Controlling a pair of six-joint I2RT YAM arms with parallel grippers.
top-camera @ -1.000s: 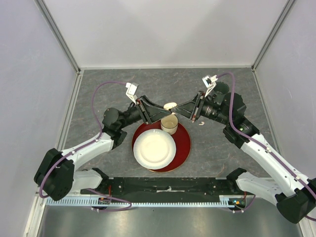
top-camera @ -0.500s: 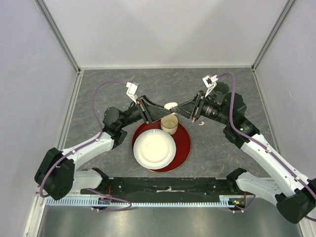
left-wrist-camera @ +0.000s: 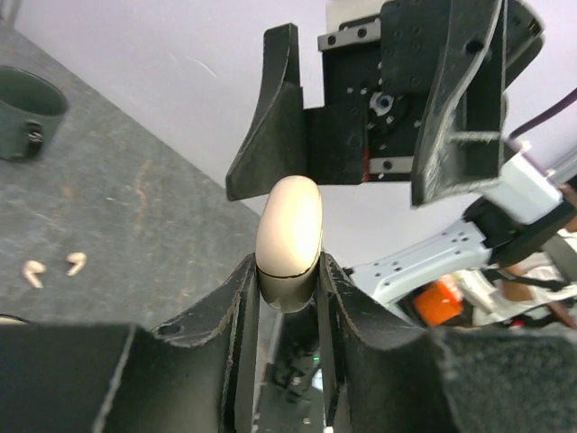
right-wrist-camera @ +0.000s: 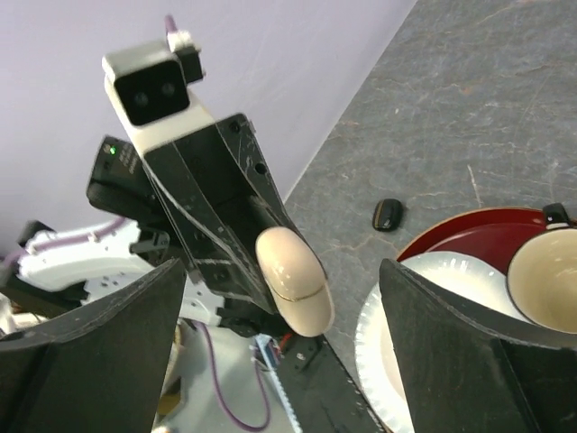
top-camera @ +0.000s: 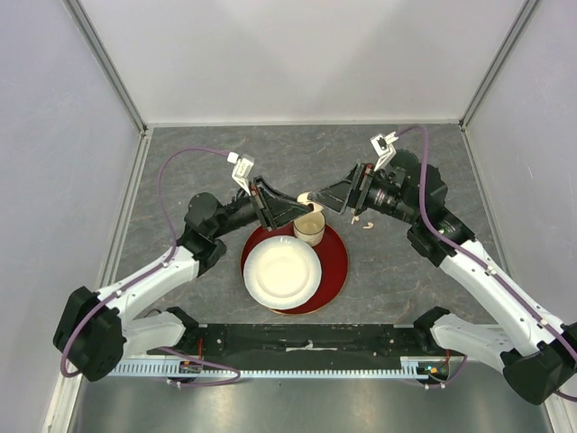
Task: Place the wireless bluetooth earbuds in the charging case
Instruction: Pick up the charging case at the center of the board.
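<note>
My right gripper (right-wrist-camera: 281, 271) has its fingers spread wide, and the cream charging case (right-wrist-camera: 296, 284) sits in the gap between them, touching neither. The left gripper (right-wrist-camera: 252, 244) clamps that case from behind. At lower right I see a white plate (right-wrist-camera: 383, 361) and a cream mug (right-wrist-camera: 541, 280) on a red tray (right-wrist-camera: 464, 230), with a small black object (right-wrist-camera: 388, 214) on the grey table (right-wrist-camera: 487, 108) just beside it.

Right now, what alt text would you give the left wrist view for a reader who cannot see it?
The left fingers pinch a cream, egg-shaped case between them, with the right fingers spread wide behind it. Two white earbuds lie loose on the grey table at the left.
</note>
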